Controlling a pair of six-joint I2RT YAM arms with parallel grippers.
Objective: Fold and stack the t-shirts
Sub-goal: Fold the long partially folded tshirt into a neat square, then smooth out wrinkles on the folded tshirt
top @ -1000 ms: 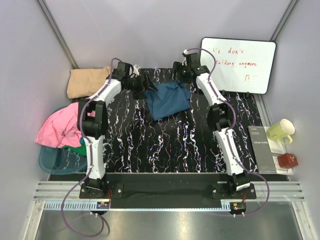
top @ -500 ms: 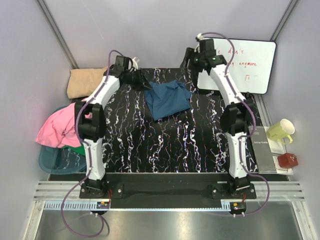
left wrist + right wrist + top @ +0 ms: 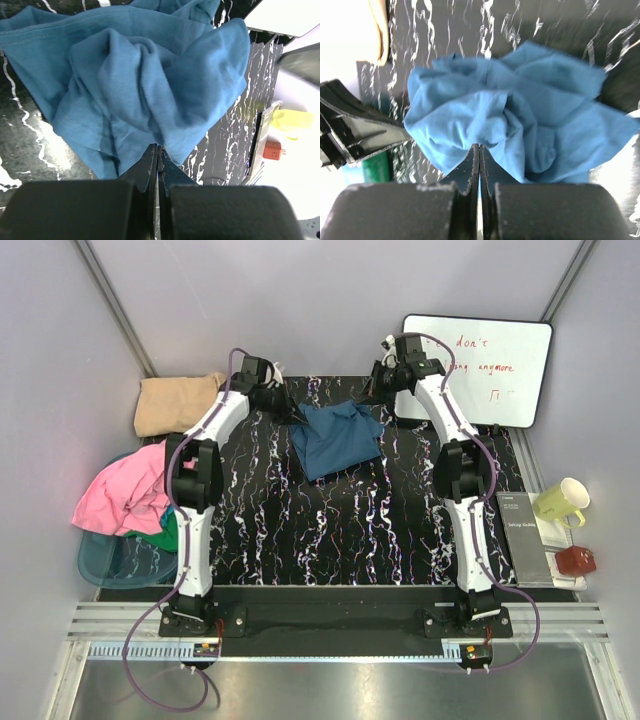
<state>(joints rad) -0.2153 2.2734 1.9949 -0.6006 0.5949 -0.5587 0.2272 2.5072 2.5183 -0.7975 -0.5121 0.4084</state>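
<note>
While teal t-shirt lies crumpled, left gripper, right gripper, both pressed together.

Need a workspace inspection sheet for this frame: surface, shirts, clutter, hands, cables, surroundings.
Surface: black white-veined mat, lying flat.
Job's things: teal-blue t-shirt crumpled at far centre; tan t-shirt folded-looking, far left on the mat; pink t-shirt and green t-shirt heaped in blue tub.
Clutter: whiteboard, yellow mug, booklet, red box, all on the right.
Hands: left hand and right hand shut, tips at the teal-blue t-shirt's far corners; pinch not confirmable.
Cables: purple cables follow both arms; none on cloth.
Surroundings: pale walls, metal rail at near edge.
</note>
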